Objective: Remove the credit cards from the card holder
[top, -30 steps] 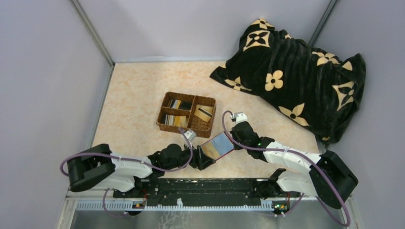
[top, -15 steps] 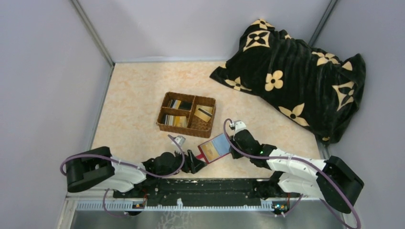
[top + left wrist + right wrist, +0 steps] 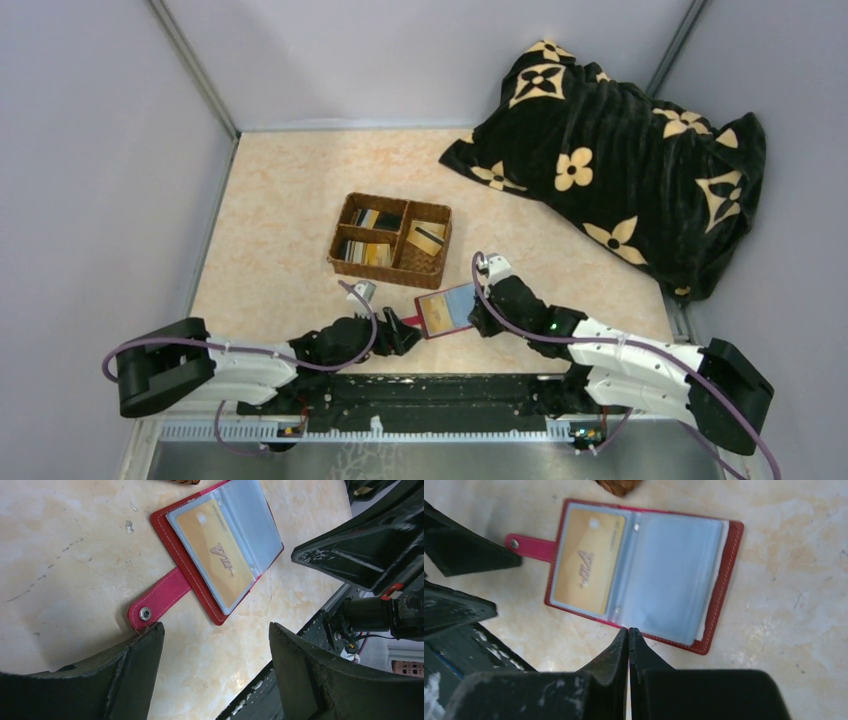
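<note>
Low, both arms flanking card holder [image 3: 447,309]

Pale grey-lilac walls [image 3: 420,60] box in the beige marbled tabletop [image 3: 290,190], black flower-print blanket [image 3: 620,150] dumped on its far-right corner.

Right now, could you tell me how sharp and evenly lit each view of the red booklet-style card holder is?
Left wrist view: crisp on the red booklet-style card holder and its orange-yellow plastic card; right wrist view: softer, the card's print smeared; top external view: evenly lit, shadows soft, holder small.
</note>
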Controlling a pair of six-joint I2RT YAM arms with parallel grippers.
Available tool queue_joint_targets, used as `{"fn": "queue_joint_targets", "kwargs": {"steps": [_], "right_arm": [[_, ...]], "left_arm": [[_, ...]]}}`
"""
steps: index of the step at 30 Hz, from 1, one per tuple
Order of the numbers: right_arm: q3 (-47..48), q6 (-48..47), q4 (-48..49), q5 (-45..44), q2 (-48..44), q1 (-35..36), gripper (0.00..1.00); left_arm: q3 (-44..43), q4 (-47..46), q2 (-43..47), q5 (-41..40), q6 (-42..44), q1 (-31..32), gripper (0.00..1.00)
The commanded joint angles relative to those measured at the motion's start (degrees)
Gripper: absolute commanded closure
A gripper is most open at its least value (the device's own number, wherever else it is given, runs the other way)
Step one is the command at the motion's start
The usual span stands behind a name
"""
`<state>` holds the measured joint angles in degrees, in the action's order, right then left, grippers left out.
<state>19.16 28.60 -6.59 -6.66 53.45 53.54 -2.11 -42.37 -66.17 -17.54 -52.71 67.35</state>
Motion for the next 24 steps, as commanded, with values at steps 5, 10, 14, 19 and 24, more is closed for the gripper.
{"fn": "queue_joint_targets", "kwargs": {"steps": [5, 10, 14, 19, 24], "right_arm": [[5.2, -0.4, 10.3, 5.4, 3.9, 0.6, 0.99], [6.3, -0.4, 15.2, 7.7, 8.8, 0.5, 0.73], [6.7, -0.6, 17.5, 8.3, 11.0, 0.1, 0.71], [5.5, 0.1, 20.6, 11.1, 12.5, -1.8, 0.71], [3.8, 0.7, 24.1, 14.3, 14.4, -3.4, 0.71]], "left_arm": [[-3.6, -3.4, 0.1, 6.6, -0.4, -0.4, 0.17], [-4.4, -11.4, -3.1, 10.1, -1.4, -0.4, 0.17], [-3.9, -17.8, -7.2, 9.8, -2.1, -0.4, 0.17], [-4.5, -22.7, -13.6, 9.8, -2.6, -0.8, 0.17], [-4.2, -28.2, -19.5, 9.5, -3.7, -1.6, 0.18]]}}
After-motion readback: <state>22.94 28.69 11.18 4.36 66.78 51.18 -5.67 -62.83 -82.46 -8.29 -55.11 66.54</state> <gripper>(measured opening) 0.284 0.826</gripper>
